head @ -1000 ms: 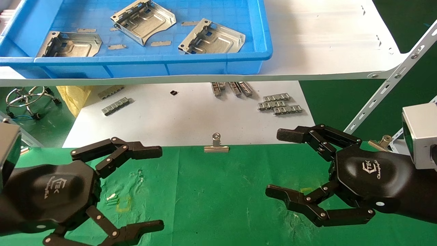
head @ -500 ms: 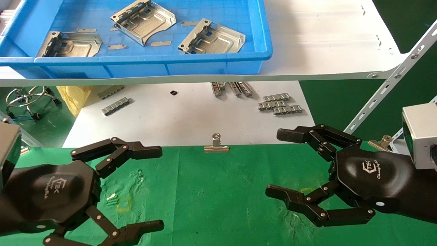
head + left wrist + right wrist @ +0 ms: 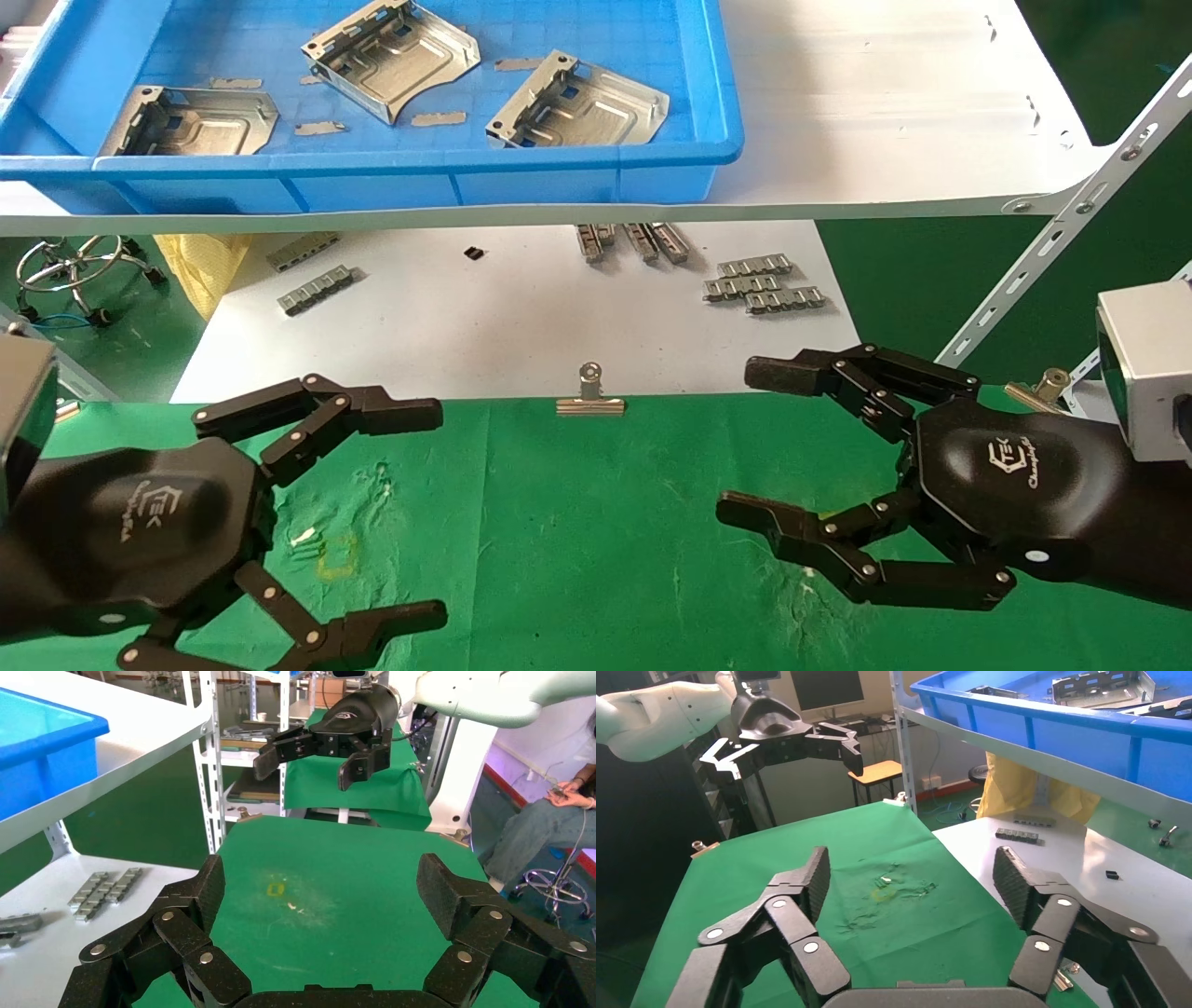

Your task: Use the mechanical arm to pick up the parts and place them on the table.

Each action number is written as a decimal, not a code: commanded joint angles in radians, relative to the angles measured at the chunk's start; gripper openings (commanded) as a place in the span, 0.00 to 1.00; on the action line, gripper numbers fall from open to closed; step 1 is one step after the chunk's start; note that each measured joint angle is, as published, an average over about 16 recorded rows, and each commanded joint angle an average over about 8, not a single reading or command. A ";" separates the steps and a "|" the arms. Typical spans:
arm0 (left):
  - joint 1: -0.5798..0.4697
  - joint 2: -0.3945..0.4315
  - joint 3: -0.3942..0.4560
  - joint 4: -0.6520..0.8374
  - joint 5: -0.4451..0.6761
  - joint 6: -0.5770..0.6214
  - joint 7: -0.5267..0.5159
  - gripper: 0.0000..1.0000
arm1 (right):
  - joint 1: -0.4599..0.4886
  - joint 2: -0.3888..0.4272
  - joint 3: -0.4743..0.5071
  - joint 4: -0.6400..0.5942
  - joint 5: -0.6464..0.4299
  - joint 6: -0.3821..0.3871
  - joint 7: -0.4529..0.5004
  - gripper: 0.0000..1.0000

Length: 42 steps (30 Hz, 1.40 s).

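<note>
Three silvery stamped parts lie in the blue bin (image 3: pixel 372 182) on the white shelf: one at left (image 3: pixel 191 121), one in the middle (image 3: pixel 391 58), one at right (image 3: pixel 577 102). Three show in the right wrist view (image 3: pixel 1098 686). My left gripper (image 3: pixel 424 508) is open and empty, hovering over the green table (image 3: pixel 577 522) at the near left. My right gripper (image 3: pixel 754 447) is open and empty over the table's near right. The left wrist view shows the right gripper (image 3: pixel 309 759) far off; the right wrist view shows the left one (image 3: pixel 782 752).
Small grey ribbed strips (image 3: pixel 764 284) lie on the white lower board (image 3: pixel 484 326), more at right. A silver binder clip (image 3: pixel 590 396) sits on the cloth's far edge. A slotted shelf brace (image 3: pixel 1062 233) slants at right. Yellow square marks (image 3: pixel 337 556) lie on the cloth.
My right gripper has stayed in place and its fingers have closed a little. The left gripper and the parts have not moved.
</note>
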State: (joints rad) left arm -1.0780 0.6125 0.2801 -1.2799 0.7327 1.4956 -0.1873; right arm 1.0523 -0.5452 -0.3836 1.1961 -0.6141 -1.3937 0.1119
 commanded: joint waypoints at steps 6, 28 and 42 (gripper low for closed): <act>0.000 0.000 0.000 0.000 0.000 0.000 0.000 1.00 | 0.000 0.000 0.000 0.000 0.000 0.000 0.000 0.00; 0.000 0.000 0.000 0.000 0.000 0.000 0.000 1.00 | 0.000 0.000 0.000 0.000 0.000 0.000 0.000 0.00; 0.000 0.000 0.000 0.000 0.000 0.000 0.000 1.00 | 0.000 0.000 0.000 0.000 0.000 0.000 0.000 0.00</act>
State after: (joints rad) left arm -1.0780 0.6124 0.2801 -1.2799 0.7327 1.4956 -0.1873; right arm 1.0523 -0.5452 -0.3836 1.1961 -0.6141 -1.3937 0.1119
